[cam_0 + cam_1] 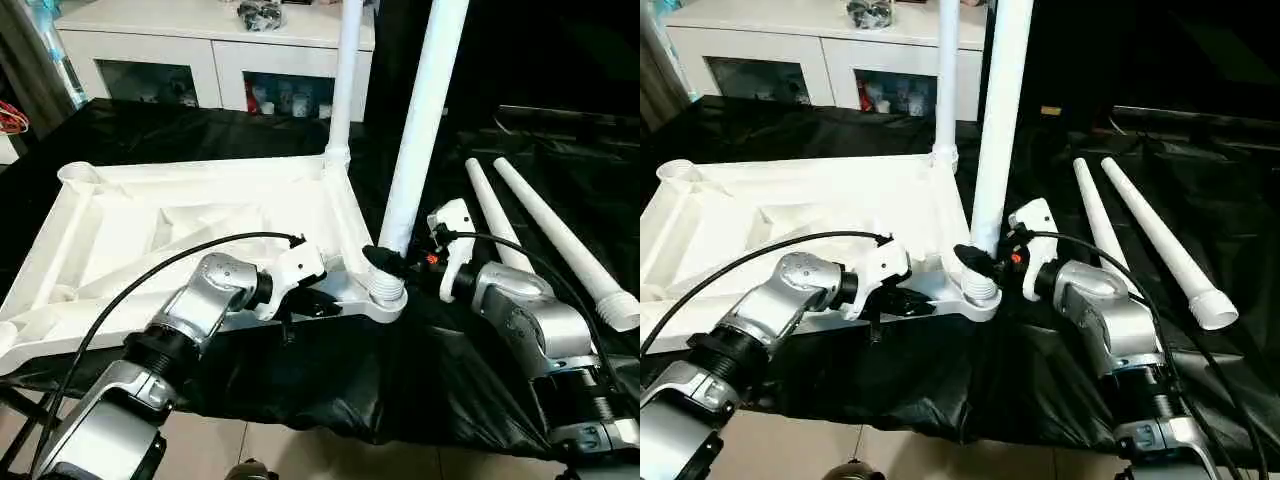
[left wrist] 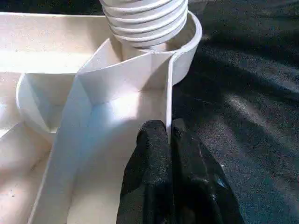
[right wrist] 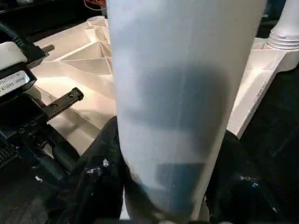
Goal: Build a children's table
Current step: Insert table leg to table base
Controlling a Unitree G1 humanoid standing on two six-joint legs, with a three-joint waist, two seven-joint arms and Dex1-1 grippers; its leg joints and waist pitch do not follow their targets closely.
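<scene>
The white table top (image 1: 150, 230) lies upside down on black sheeting, ribbed underside up. One leg (image 1: 345, 80) stands upright in its far right corner socket. A second leg (image 1: 420, 130) stands slightly tilted at the near right corner socket (image 1: 388, 300), its threaded end (image 2: 145, 21) at the socket's mouth. My right gripper (image 1: 385, 262) is shut on this leg just above the thread, with a black finger (image 3: 100, 172) on each side. My left gripper (image 2: 170, 140) is shut on the table top's thin side rim (image 2: 169, 93), close to that same corner.
Two loose legs (image 1: 495, 215) (image 1: 570, 245) lie side by side on the black sheeting (image 1: 300, 380) to the right. A white cabinet with glass doors (image 1: 200, 50) stands behind. The sheeting's front edge drops to the floor near my forearms.
</scene>
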